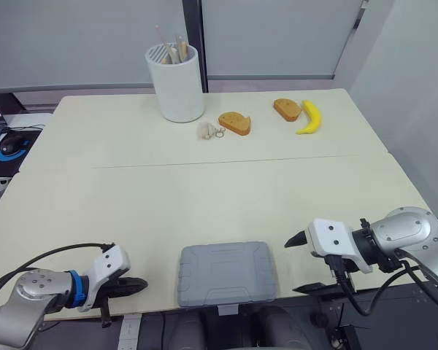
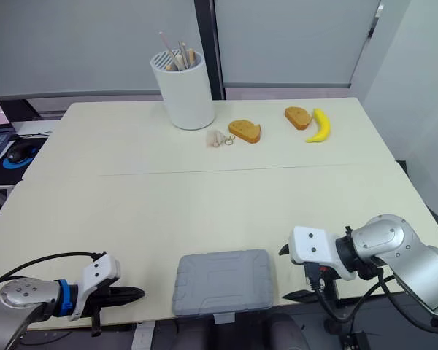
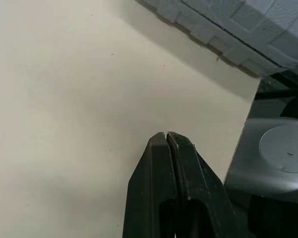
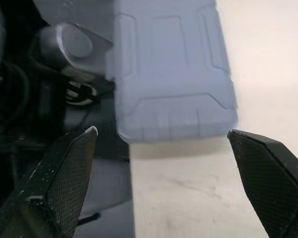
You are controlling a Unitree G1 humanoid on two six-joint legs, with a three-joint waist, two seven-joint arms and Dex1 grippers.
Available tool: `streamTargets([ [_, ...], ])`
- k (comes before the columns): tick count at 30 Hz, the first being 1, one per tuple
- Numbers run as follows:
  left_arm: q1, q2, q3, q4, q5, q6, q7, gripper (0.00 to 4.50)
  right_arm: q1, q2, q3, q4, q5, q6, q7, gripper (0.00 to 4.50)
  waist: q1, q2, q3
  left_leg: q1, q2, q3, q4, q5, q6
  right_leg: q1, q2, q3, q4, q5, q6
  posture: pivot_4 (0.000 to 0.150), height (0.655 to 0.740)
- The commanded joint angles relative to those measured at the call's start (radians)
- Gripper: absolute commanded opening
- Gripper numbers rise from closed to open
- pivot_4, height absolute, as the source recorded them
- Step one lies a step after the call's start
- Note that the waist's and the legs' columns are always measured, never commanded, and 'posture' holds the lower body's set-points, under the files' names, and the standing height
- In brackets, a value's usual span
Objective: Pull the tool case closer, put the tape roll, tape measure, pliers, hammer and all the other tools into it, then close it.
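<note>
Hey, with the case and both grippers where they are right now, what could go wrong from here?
1. The tool case juts slightly past the near edge of the table; pulling it closer may tip it off.
2. The left gripper is shut beside the case, so a sideways move might shove it rather than grasp it.
3. The right gripper is open toward the case's side; the case is closed, and the fingers may slip on its smooth shell.

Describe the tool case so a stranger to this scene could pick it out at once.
Start at the cream table and go to its near edge, by the robot. There, between the left gripper and the right gripper, lies the tool case. It is the only flat grey box, lid shut, while the white holder and banana sit at the far side.
</note>
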Motion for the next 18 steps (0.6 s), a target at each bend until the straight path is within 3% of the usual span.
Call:
streamTargets([
  [1,0.004,-0.017,-0.007,-0.047,0.014,-0.014,0.026,0.0,0.037,-0.001,0.047,0.032,-0.121,-0.11,-0.055,4.47,0.0,0.0,0.0,0.0,0.0,0.0,0.0,0.0,0.0,0.0,0.0,0.0,0.0,0.0,0.0,0.15,0.7337],
  [4,0.015,-0.033,0.03,-0.059,-0.004,-0.046,0.029,0.0,0.055,0.019,0.029,0.027,-0.107,-0.143,-0.049,4.47,0.0,0.0,0.0,0.0,0.0,0.0,0.0,0.0,0.0,0.0,0.0,0.0,0.0,0.0,0.0,0.15,0.7337],
  [9,0.061,0.038,0.151,-0.061,-0.034,-0.103,-0.048,0.0,0.04,0.022,-0.085,0.031,-0.009,-0.208,0.015,4.47,-0.002,-0.001,0.001,0.001,0.0,-0.001,0.0,0.0,0.0,0.001,0.001,0.0,0.0,0.0,0.0,0.15,0.7337],
  [15,0.131,0.105,0.324,-0.14,-0.078,-0.158,-0.144,0.0,0.039,-0.079,-0.236,0.055,0.127,-0.266,0.197,4.47,0.002,-0.001,0.001,0.001,-0.001,0.0,0.0,0.0,0.0,0.002,-0.002,-0.001,-0.001,0.0,0.0,0.15,0.7337],
  [18,0.139,0.106,0.354,-0.146,-0.033,-0.185,-0.126,0.0,0.038,-0.108,-0.268,0.078,0.147,-0.291,0.241,4.47,0.003,-0.001,0.001,0.001,-0.002,0.0,0.0,0.0,0.0,0.002,-0.002,-0.001,-0.001,0.0,0.0,0.15,0.7337],
])
